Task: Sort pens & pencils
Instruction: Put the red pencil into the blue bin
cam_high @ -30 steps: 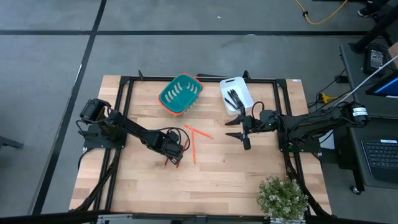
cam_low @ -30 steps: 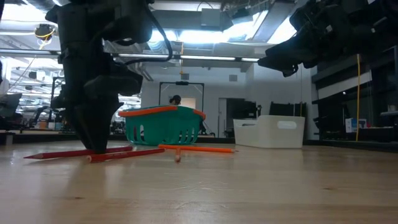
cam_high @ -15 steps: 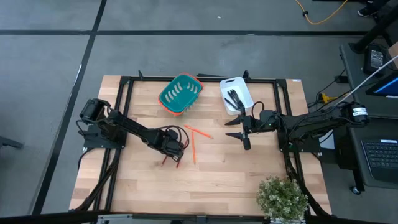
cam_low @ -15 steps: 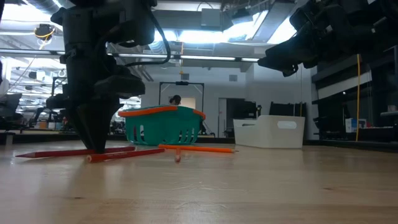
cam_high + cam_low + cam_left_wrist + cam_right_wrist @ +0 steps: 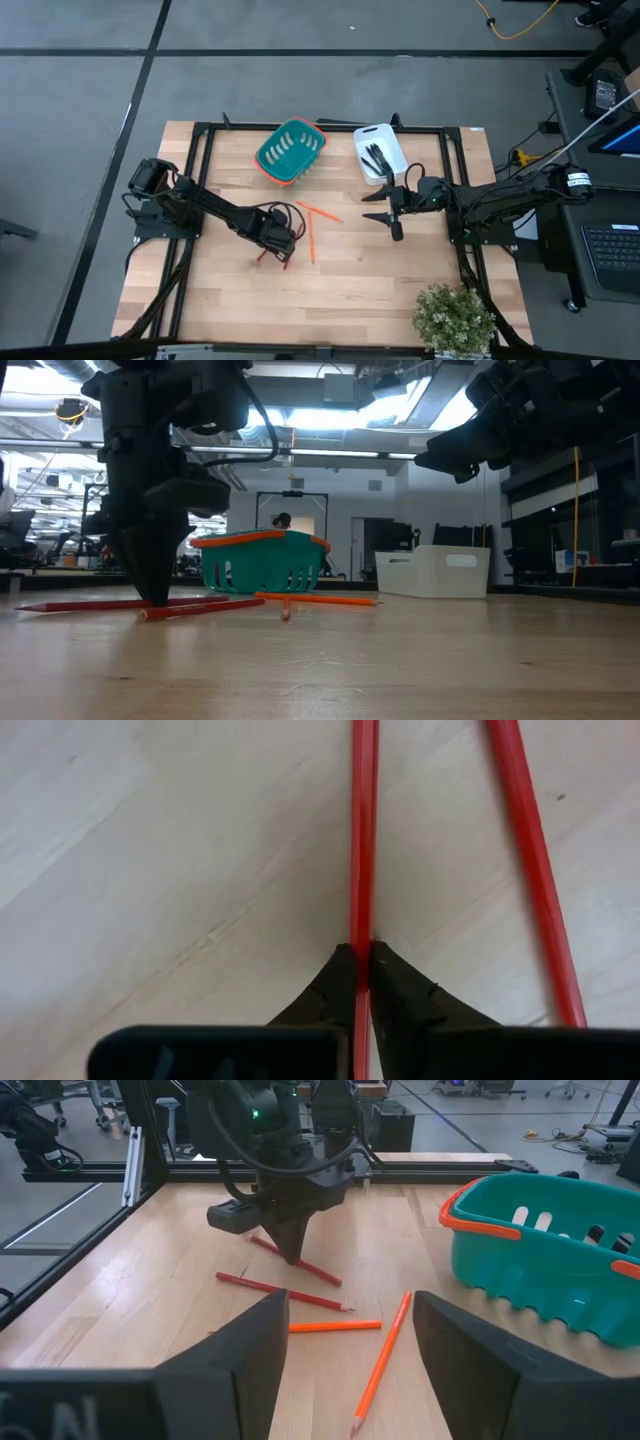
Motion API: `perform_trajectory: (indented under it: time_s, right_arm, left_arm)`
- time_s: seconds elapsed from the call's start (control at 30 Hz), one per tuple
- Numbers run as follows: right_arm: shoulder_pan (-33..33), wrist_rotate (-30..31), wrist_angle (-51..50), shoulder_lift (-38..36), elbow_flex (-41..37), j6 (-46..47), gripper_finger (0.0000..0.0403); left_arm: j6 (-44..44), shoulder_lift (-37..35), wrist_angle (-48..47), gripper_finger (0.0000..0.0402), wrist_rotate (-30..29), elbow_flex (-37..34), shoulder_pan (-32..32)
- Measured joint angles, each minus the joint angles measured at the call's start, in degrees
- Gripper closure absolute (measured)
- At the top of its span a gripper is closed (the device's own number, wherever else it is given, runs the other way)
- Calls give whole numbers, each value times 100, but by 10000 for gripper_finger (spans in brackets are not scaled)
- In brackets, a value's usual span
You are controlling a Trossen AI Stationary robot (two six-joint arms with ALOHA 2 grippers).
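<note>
My left gripper [image 5: 279,246] stands low over the table's middle left, shut on a red pencil [image 5: 361,840]. A second red pencil [image 5: 528,870] lies flat beside it. Two orange pencils [image 5: 320,212] [image 5: 311,242] lie flat on the wood a little to the right. Black pens [image 5: 375,157] lie in the white bin [image 5: 392,141] at the back. A teal basket [image 5: 290,152] with an orange rim stands left of the bin. My right gripper [image 5: 383,207] hangs open above the table's middle right, holding nothing. My left gripper pinches the red pencil's shaft [image 5: 361,935] between its two fingertips, partway along its length. The fingers [image 5: 152,585] come from above, pointing down, and lie across the pencil. The pencil [image 5: 90,604] lies level on the table.
A potted plant [image 5: 455,318] stands at the near right corner. A black frame [image 5: 200,160] runs along the table's edges. Bare wood lies toward the near edge.
My left gripper has shut on the red pencil without moving from its place. The pencil has turned a little on the table between the fingers and still lies flat.
</note>
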Motion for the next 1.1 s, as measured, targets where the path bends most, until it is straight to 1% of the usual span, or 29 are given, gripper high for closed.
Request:
perform_trajectory:
  time_s: [0.27, 0.43, 0.67, 0.8, 0.9, 1.1]
  right_arm:
    - [0, 1, -40, 0, 0, 0, 187]
    - [0, 2, -105, 0, 0, 6, 187]
    - [0, 2, -276, 0, 2, 24, 187]
    - [0, 2, -315, 0, 2, 35, 187]
    - [0, 2, -317, 0, 2, 87, 187]
    - [0, 2, -313, 0, 2, 124, 187]
  left_arm:
    - [567, -27, 39, 389, -184, -13, -17]
    - [896, -309, 124, 389, -329, -60, -56]
    - [1077, -650, 139, 389, -547, -59, -170]
    - [1104, -708, 125, 389, -793, -50, -258]
    - [1259, -707, 189, 389, -857, -50, -292]
    - [1562, -792, 314, 389, -1307, -44, -286]
